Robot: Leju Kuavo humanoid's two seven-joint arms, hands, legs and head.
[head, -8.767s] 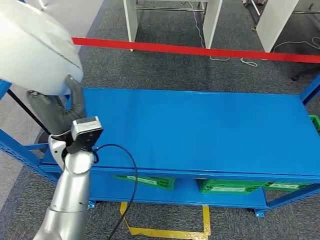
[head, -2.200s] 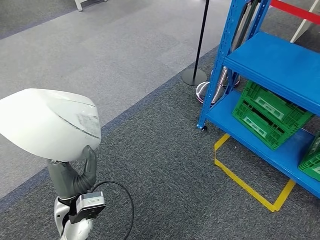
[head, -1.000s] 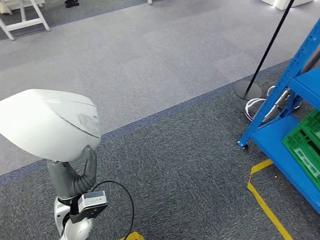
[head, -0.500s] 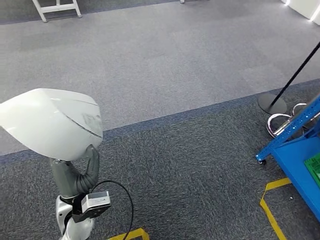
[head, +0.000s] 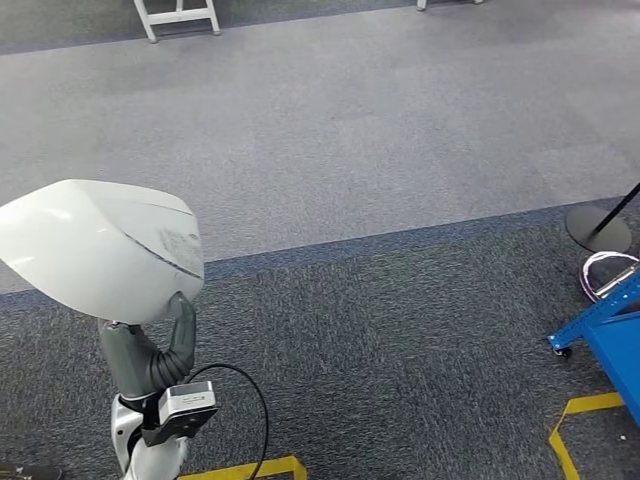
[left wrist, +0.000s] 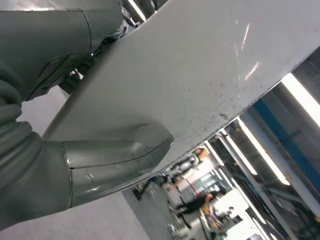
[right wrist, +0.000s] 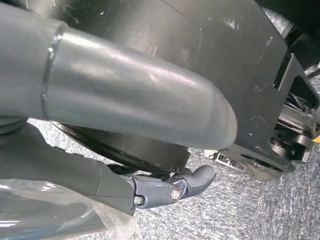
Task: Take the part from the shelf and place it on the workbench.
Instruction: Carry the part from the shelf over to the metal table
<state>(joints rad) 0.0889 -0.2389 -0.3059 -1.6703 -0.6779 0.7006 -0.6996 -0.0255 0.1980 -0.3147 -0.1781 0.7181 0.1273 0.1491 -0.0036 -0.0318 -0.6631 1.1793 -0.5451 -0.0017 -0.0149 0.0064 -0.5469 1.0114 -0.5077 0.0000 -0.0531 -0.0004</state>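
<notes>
1. The part (head: 98,250), a large white moulded shell with a smooth curved face, sits at the lower left of the head view, gripped by the left hand (head: 147,355) at its underside, thumb pressed against the near face.
2. It looks stiff and light for its bulk, but broad and glossy, so I judge it prone to swinging or slipping; a hold near the middle of its lower edge, as now, seems steadiest.
3. In the right wrist view the right hand (right wrist: 113,125) hangs beside dark parts of the body; whether its fingers are closed I cannot tell.
4. The blue shelf (head: 607,335) corner and a stanchion base (head: 598,228) stand close together at the right, with yellow floor tape (head: 249,468) near the feet and grey carpet ahead.
</notes>
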